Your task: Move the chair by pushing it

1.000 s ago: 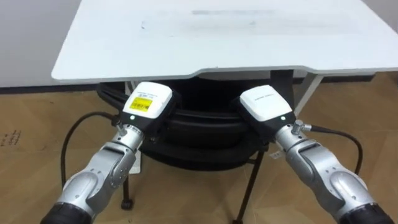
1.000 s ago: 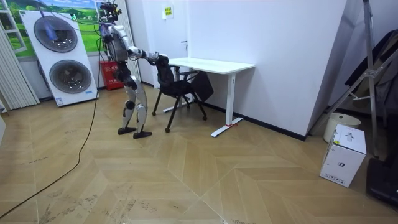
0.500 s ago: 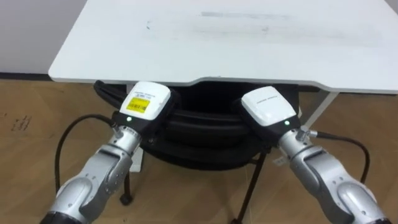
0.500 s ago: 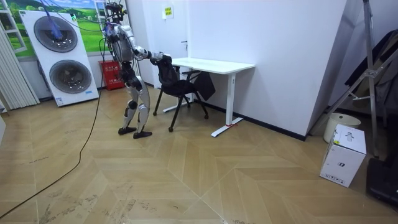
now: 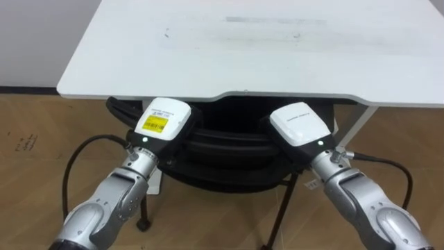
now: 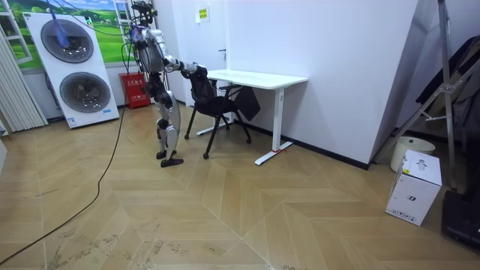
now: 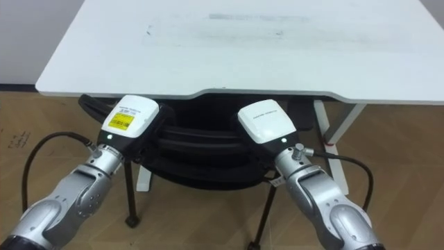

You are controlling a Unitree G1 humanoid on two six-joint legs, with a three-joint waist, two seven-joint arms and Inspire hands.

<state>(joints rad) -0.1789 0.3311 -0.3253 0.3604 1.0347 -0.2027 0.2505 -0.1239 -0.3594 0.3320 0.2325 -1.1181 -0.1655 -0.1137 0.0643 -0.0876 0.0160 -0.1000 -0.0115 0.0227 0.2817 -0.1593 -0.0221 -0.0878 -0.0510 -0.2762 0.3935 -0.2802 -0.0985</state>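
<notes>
The black chair (image 5: pixel 225 149) is sitting directly ahead of the robot, its seat tucked beneath the white desk (image 5: pixel 277 62) and the top of its backrest lying just under the desk's near edge. The left hand (image 5: pixel 163 118) is resting against the backrest left of its middle, and the right hand (image 5: pixel 298 125) is doing the same right of its middle. Both are showing just their white backs, the rest hidden against the dark backrest. Whether each hand is spread flat on it or clasped over its rim I cannot tell.

The relation that matters is this: the backrest's long axis is running left to right, square across the line from the robot to the desk, and the two hands are sitting at about the same depth on either side of its centre, neither one nearer than the other. Judging from that, a further push would be going straight forward, away from the robot and deeper under the tabletop, with both arms sharing it evenly. An uneven shove would probably be turning the chair on its legs.

In the room view the robot is standing upright on the chair's side away from the desk, at the room view's left of it, arms stretched out level to the backrest
</notes>
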